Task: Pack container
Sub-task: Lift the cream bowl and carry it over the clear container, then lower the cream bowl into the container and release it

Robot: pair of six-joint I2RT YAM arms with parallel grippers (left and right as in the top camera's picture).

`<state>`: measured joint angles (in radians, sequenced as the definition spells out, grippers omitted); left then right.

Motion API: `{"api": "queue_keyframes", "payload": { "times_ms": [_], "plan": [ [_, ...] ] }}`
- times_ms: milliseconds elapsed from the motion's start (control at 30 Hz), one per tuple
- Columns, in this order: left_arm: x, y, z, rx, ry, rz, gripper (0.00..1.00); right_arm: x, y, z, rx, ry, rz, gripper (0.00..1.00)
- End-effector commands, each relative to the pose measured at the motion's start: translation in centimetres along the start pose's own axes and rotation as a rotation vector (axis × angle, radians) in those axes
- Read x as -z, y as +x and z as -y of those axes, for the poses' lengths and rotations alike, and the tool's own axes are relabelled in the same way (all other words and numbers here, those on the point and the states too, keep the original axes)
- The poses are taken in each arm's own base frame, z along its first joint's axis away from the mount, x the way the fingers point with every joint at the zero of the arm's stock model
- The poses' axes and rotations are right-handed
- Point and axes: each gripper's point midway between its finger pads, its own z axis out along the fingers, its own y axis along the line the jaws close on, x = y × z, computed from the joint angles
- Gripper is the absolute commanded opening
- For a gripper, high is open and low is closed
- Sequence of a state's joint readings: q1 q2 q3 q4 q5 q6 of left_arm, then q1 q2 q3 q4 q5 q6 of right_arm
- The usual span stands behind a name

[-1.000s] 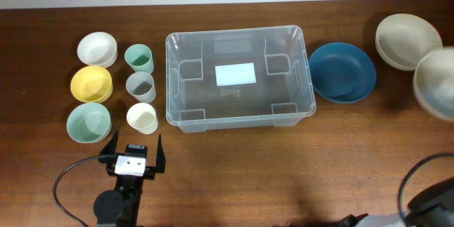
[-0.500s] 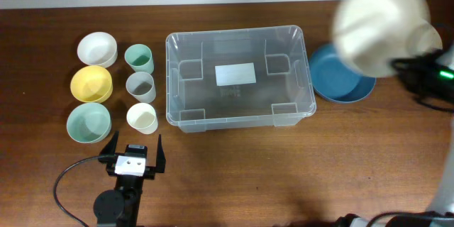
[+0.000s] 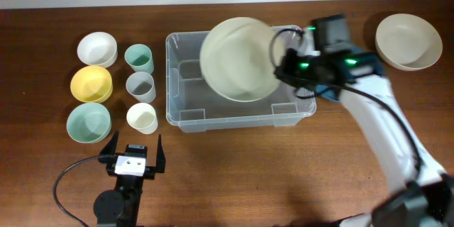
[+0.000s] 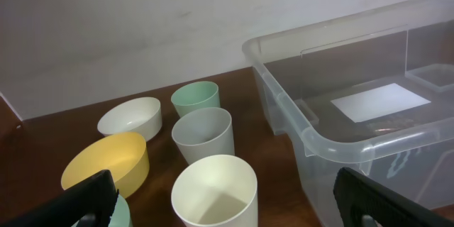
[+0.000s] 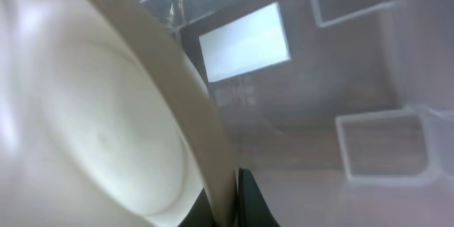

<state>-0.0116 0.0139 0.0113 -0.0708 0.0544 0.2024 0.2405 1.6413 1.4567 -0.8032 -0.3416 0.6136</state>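
Two arms, only one busy: the right gripper (image 3: 280,67) is clamped on the rim of a big cream bowl (image 3: 237,57), holding it over the middle of the container (image 3: 241,119), which sits mid-table with its white label showing through the base. Can't tell if the bowl touches the bin. Left gripper (image 3: 135,143) has its jaws spread wide, gripping nothing, near the front edge just by the cream cup (image 3: 142,118). Grey cup (image 3: 140,85) and green cup (image 3: 139,58) line up behind it, left of the container; second cream bowl (image 3: 408,39) sits far right
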Motion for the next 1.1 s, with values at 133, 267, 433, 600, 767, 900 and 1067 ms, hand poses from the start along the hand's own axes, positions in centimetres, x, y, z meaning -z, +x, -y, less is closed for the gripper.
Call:
{"api": "queue_keyframes", "payload": {
  "times_ms": [133, 267, 433, 600, 767, 900, 1067],
  "plan": [
    [0.0, 0.1, -0.1, -0.012, -0.007, -0.003, 1.0, -6.4, -0.1, -1.1, -0.056, 0.016, -0.015, 0.04],
    [0.0, 0.1, -0.1, -0.012, -0.007, -0.003, 1.0, -8.2, 0.6, -0.6, -0.061, 0.033, -0.045, 0.04],
    [0.0, 0.1, -0.1, -0.012, -0.007, -0.003, 1.0, -9.5, 1.0, 0.3, -0.074, 0.062, -0.068, 0.04],
    [0.0, 0.1, -0.1, -0.012, -0.007, -0.003, 1.0, -10.7, 1.4, 1.2, -0.083, 0.087, -0.09, 0.04],
    [0.0, 0.1, -0.1, -0.012, -0.007, -0.003, 1.0, -11.7, 1.9, 2.0, -0.091, 0.107, -0.114, 0.04],
    [0.0, 0.1, -0.1, -0.012, -0.007, -0.003, 1.0, -12.4, 2.3, 2.4, -0.096, 0.119, -0.131, 0.04],
    [0.0, 0.1, -0.1, -0.012, -0.007, -0.003, 1.0, -13.5, 3.2, 2.6, -0.089, 0.132, -0.156, 0.04]
  ]
}}
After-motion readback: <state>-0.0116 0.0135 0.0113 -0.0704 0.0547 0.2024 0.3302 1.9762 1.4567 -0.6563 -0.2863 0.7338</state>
